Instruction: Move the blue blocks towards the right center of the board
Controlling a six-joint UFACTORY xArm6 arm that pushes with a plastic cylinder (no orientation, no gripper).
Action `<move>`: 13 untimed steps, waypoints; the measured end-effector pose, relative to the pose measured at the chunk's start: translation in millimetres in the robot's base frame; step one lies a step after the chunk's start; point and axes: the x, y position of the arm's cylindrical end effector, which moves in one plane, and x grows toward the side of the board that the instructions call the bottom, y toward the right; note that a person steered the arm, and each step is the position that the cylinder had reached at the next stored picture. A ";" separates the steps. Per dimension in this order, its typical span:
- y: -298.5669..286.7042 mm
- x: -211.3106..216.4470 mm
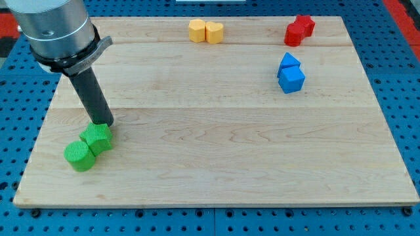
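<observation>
Camera view has my tip down at the view's lower left, touching or just above the upper of two green blocks, well apart from what I'm after. No jaws on this rig, so nothing to report apart or together; it's a bare rod. The two blue blocks sit touching each other, one behind the other, on the view's right half of the wooden counter, a little above mid-height. They look small, rigid and light, so I judge they'll slide easily on the smooth wood and may spin or split apart if struck off-centre. No gripping here; I'd press on their left faces, near where the two meet, and nudge gently right and slightly down. Yellow blocks and red blocks stay at the top edge.
</observation>
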 end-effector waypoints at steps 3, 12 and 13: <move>-4.9 3.7; 299.5 -127.3; 207.8 -112.8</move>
